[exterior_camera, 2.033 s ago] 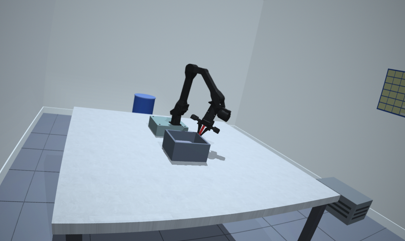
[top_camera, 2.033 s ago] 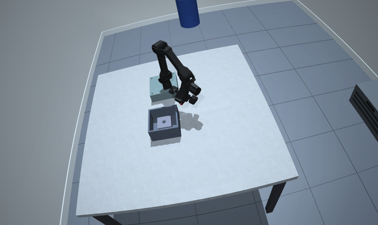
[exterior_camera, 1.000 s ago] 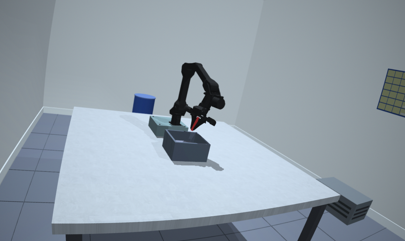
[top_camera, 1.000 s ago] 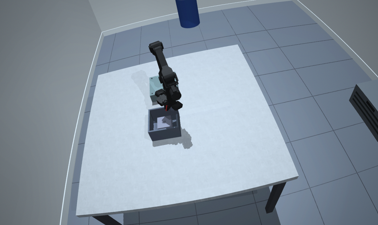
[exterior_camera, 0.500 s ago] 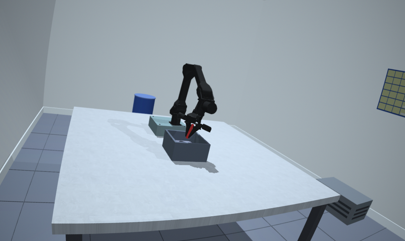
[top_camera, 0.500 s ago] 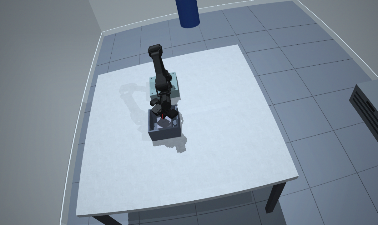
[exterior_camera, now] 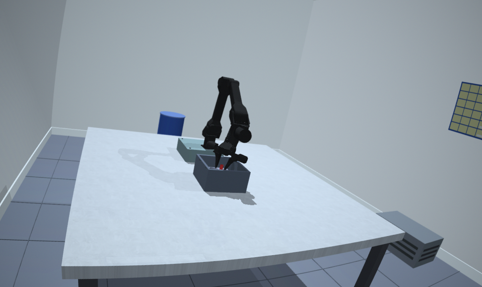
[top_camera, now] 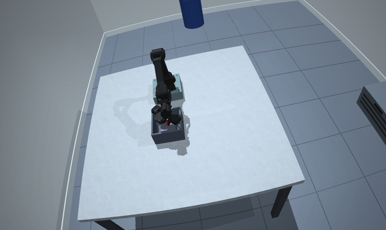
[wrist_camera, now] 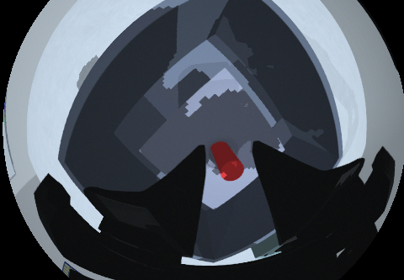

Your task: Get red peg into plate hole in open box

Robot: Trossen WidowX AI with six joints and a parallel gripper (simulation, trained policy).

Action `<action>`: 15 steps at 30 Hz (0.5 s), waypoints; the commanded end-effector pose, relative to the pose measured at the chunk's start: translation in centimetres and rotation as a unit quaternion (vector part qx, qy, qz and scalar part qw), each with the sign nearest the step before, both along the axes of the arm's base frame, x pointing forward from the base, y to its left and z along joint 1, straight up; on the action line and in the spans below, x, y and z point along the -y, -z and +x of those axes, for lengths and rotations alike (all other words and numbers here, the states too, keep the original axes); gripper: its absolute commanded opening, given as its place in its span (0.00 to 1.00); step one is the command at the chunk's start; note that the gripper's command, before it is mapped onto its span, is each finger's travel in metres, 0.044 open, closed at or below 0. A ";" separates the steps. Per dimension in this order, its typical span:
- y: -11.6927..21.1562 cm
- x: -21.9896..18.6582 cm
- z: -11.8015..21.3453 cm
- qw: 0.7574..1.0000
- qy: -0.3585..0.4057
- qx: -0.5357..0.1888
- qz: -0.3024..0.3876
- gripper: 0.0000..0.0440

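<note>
The red peg (top_camera: 167,123) (exterior_camera: 221,167) (wrist_camera: 227,162) stands with its lower end in the hole of the plate (wrist_camera: 189,133) inside the grey box (top_camera: 170,137) (exterior_camera: 228,181) (wrist_camera: 105,87). In the wrist view the dark ring of the hole shows around its base, and a short length with the round top rises above the plate. Whether it is seated to full depth I cannot tell. My gripper (top_camera: 167,123) (exterior_camera: 220,168) (wrist_camera: 229,148) is open inside the box, one finger on each side of the peg, with a gap on both sides.
The box walls rise around my fingers. The pale teal base block (top_camera: 177,95) (exterior_camera: 189,152) of the arm sits close behind the box. Both stand on the white table (top_camera: 217,142) (exterior_camera: 146,228). A blue drum (top_camera: 193,17) (exterior_camera: 170,124) stands beyond the table.
</note>
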State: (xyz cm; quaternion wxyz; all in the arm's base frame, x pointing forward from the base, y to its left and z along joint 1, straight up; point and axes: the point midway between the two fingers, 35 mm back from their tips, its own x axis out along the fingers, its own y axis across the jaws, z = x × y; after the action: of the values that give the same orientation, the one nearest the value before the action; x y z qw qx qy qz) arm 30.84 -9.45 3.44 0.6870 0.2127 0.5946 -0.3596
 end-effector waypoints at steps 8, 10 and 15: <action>-0.4 1.0 4.3 0.999 -0.012 0.024 0.040 0.95; -0.8 1.2 5.2 0.998 -0.017 0.029 0.044 1.00; -2.1 0.9 7.4 0.996 -0.027 0.047 0.065 1.00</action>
State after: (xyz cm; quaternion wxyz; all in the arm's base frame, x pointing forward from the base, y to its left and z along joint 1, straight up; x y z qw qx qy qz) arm 35.27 -10.52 4.26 0.6863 0.2388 0.6111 -0.3138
